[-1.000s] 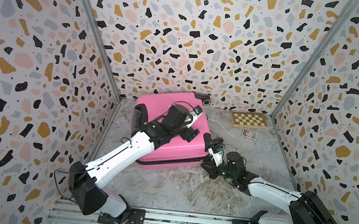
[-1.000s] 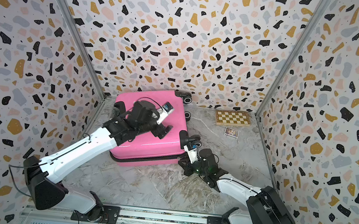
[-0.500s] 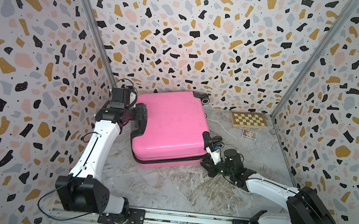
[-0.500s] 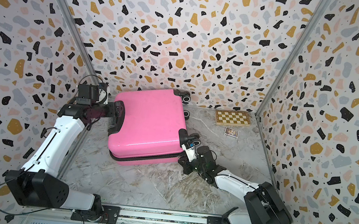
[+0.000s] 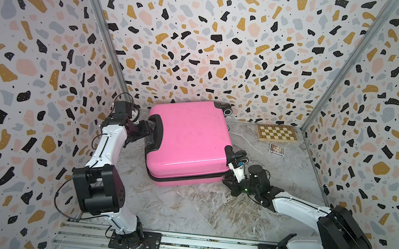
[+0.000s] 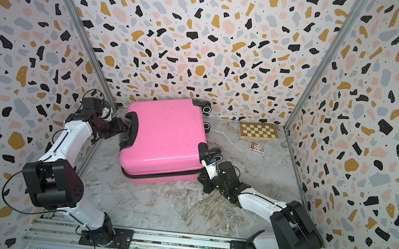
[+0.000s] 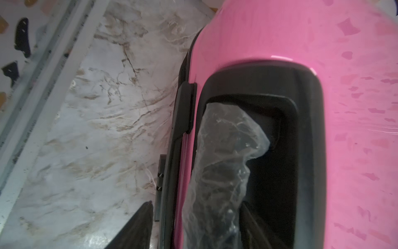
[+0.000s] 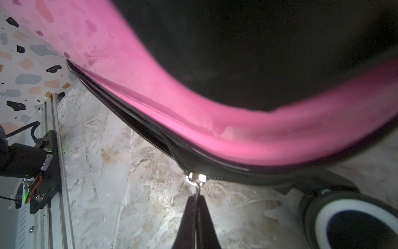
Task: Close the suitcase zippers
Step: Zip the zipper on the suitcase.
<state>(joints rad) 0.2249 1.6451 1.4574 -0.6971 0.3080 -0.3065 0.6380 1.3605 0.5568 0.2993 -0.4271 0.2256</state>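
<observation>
The pink suitcase point(image 5: 189, 139) is lying flat on the marbled counter point(image 5: 196, 206), sitting a little left of centre in both top views with its wheeled end pointing to the upper right. The right tool point(image 8: 196, 201) is pinching shut on the thin zipper pull point(image 8: 196, 179) at the case's lower right corner, just beside a spinner wheel point(image 8: 344, 222). Ahead of the slider the zipper track point(image 8: 148, 138) is gaping open toward the upper left of the right wrist view, so that stretch is not yet closed. The left tool point(image 5: 151, 133) is sitting at the case's left end, its jaws standing apart astride the plastic-wrapped handle point(image 7: 224, 161); whether they are pressing on it I cannot tell. The shell is looking hard, glossy and slick, and a case this small is probably going to slide easily on the smooth counter. Bracing it by the handle is therefore looking wiser than squeezing the curved pink surface. The pull is a small metal tab, likely to slip free if tugged at an angle, so it is calling for a draw along the line of the soft track, with care at the corners.
</observation>
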